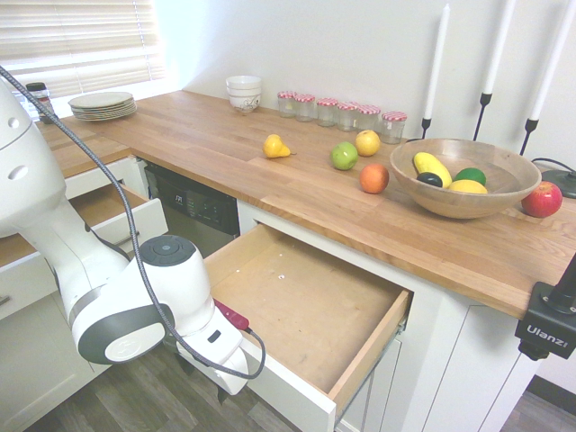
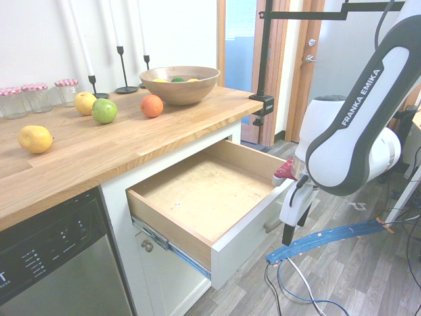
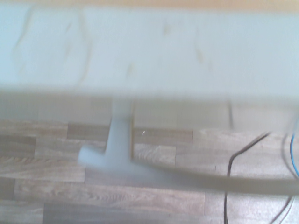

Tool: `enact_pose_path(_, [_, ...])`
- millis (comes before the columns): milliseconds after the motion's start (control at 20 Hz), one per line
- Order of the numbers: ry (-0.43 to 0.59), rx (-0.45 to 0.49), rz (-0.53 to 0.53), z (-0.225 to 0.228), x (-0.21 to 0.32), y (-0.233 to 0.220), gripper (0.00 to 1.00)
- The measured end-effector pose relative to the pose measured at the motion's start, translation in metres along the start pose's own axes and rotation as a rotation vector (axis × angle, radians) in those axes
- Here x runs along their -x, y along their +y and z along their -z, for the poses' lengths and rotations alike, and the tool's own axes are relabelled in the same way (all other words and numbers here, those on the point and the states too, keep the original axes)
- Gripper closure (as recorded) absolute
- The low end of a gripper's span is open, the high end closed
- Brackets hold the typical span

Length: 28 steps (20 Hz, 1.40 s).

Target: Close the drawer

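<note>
The drawer (image 1: 306,301) stands pulled far out from under the wooden counter, its light-brown bottom bare. Its white front panel (image 2: 247,240) faces the floor side of the room. My gripper (image 2: 287,234) hangs low just in front of that panel, near the end of the silver handle (image 2: 270,226), fingers pointing down and open with nothing between them. In the first exterior view the gripper (image 1: 223,389) sits at the panel's left end, largely hidden by the wrist. Up close in the wrist view are the blurred white panel (image 3: 149,46) and the handle bar (image 3: 187,175).
A wooden bowl (image 1: 423,193) of fruit, loose fruit and jars (image 1: 342,112) stand on the counter (image 1: 225,153). A dishwasher (image 1: 193,211) is left of the drawer, and a narrower drawer (image 1: 117,216) stands open beyond it. Cables and a blue strip (image 2: 322,238) lie on the floor.
</note>
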<state>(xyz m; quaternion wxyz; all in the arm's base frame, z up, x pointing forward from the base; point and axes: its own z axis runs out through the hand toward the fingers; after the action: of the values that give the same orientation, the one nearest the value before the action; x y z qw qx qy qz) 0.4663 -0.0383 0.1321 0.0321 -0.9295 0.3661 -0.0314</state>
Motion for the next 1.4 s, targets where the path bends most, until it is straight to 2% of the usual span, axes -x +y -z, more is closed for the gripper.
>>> enact_pose_path(1400, [0.033, -0.012, 0.002, -0.0100, -0.0074, -0.0051, 1.00])
